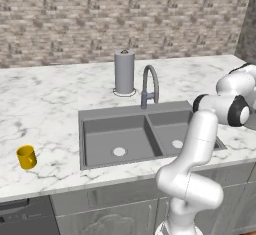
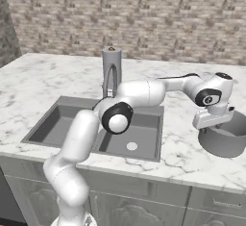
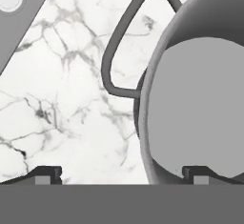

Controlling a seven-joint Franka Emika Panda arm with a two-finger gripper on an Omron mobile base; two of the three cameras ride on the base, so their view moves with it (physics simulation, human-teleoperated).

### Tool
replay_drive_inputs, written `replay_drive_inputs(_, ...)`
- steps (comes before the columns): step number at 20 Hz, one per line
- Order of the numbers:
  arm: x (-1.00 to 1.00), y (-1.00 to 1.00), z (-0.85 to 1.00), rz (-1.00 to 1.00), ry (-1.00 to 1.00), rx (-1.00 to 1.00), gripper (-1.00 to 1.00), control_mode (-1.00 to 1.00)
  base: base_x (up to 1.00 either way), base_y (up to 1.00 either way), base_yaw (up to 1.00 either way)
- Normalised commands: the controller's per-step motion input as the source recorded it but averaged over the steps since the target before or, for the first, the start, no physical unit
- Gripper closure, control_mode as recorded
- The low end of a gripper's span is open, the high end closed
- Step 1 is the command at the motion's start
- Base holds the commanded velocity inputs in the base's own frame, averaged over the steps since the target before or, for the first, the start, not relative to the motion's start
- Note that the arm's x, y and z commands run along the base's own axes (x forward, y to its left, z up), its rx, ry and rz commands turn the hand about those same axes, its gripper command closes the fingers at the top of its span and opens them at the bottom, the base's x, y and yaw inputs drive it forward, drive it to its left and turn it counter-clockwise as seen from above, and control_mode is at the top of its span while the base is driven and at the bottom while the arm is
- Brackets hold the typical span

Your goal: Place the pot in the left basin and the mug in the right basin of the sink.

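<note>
One pot (image 2: 225,141) under the wide-spread hand (image 3: 122,173), one mug (image 1: 26,157), and two basins in one sink (image 1: 112,112).

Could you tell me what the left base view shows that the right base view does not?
Left base view alone: the yellow mug standing on the counter, left of the sink. Right base view alone: the grey pot on the counter right of the sink, with the open gripper at its rim. Both: the sink, faucet and paper-towel roll.
</note>
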Motion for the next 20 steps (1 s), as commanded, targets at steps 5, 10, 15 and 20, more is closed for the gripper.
replay_drive_inputs(5,0.17,-0.08,-0.15,0.01,0.0,0.0,-1.0,-1.0,0.0,0.0,0.0)
replay_drive_inputs(10,0.12,-0.08,-0.11,0.01,0.0,0.0,-1.0,-1.0,0.0,0.0,0.0)
replay_drive_inputs(15,0.15,-0.1,-0.08,0.01,0.0,0.0,-1.0,-1.0,0.0,0.0,0.0)
replay_drive_inputs(20,0.14,-0.08,-0.11,0.01,0.0,0.0,-1.0,-1.0,0.0,0.0,0.0)
